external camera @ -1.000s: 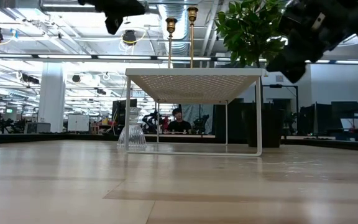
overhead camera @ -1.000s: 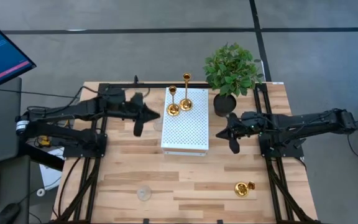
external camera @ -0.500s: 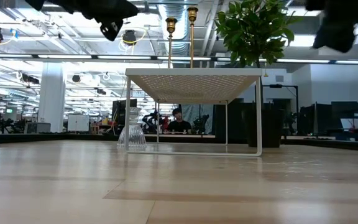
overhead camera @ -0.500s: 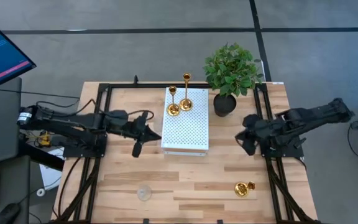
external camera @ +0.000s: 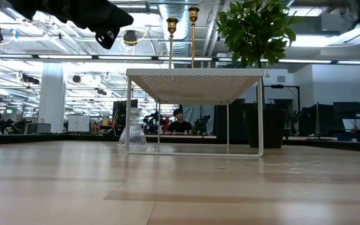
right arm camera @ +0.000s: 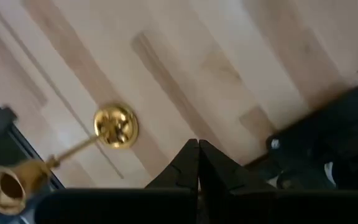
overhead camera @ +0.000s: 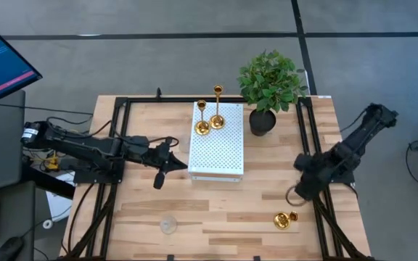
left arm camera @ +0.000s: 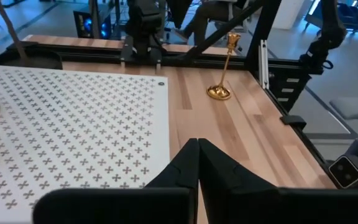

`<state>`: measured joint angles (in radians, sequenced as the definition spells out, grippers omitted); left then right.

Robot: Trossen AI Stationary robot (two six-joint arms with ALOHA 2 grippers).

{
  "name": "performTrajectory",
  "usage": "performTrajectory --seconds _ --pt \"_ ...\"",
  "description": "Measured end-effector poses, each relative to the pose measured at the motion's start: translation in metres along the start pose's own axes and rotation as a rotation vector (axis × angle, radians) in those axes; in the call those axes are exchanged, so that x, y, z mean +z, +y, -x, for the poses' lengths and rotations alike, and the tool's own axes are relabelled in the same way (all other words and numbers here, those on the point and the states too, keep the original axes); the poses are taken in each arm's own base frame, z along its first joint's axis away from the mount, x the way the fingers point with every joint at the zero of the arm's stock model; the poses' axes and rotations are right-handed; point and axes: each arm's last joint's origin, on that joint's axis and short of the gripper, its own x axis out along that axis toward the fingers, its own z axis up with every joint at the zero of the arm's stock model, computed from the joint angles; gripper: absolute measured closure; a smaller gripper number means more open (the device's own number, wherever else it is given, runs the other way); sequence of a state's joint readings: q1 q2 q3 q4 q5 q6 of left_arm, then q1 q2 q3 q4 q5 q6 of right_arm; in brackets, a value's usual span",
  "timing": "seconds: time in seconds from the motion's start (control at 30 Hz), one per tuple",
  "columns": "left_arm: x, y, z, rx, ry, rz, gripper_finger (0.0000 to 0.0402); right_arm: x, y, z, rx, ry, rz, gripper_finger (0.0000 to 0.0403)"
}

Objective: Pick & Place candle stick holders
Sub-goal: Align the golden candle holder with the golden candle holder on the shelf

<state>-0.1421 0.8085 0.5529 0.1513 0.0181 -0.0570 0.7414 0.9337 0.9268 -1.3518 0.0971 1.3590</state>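
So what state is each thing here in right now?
Two gold candle holders: upright on the white box.
Third gold holder: upright on the table, near the front right.
Glass holder: on the table, front left.
Left gripper: jaws shut, empty.
Right gripper: jaws shut, empty.

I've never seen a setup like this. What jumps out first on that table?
Probably the two gold candle stick holders standing on the white perforated box at the table's middle, beside a leafy green plant. A third gold holder stands alone near the front right, with the right gripper just above it, fingers closed. The left gripper, also closed, hangs beside the box.
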Motion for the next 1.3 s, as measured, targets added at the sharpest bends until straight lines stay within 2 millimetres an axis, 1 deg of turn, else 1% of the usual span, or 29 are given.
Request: performTrajectory --seconds 0.17,0.33,0.43,0.53,0.73,0.83,0.97,1.13,1.23,1.3 --pt "-0.006 0.0 0.0 -0.003 0.007 0.0 0.0397 -0.023 0.012 -0.005 -0.014 0.009 0.027 0.0403" --pt "-0.008 0.0 -0.001 -0.003 0.004 0.0 0.0395 -0.048 0.016 0.0 0.083 -0.148 0.048 0.0403" --pt "-0.007 0.0 -0.001 -0.003 -0.001 0.0 0.0397 -0.062 0.015 -0.002 0.11 -0.184 0.002 0.0403" --pt "-0.007 0.0 -0.001 -0.003 -0.002 0.0 0.0397 -0.077 0.014 -0.017 0.101 -0.171 -0.02 0.0403" --pt "-0.007 0.0 -0.001 -0.003 -0.003 0.0 0.0396 -0.107 0.021 -0.062 0.168 -0.127 0.04 0.0403" --pt "-0.007 0.0 -0.001 -0.004 -0.002 0.0 0.0397 -0.114 0.024 -0.075 0.179 -0.12 0.038 0.0403" --pt "-0.007 0.0 -0.001 -0.004 -0.002 0.0 0.0395 -0.117 0.027 -0.084 0.143 -0.137 0.031 0.0403" --pt "-0.007 0.0 -0.001 -0.003 -0.002 -0.001 0.0397 -0.119 0.031 -0.093 0.107 -0.156 0.132 0.0403" --pt "-0.007 0.0 -0.001 -0.004 -0.002 -0.001 0.0396 -0.123 0.037 -0.094 0.166 -0.146 0.127 0.0403" --pt "-0.007 0.0 -0.001 -0.004 -0.005 -0.001 0.0395 -0.124 0.042 -0.092 0.235 -0.189 0.145 0.0403"
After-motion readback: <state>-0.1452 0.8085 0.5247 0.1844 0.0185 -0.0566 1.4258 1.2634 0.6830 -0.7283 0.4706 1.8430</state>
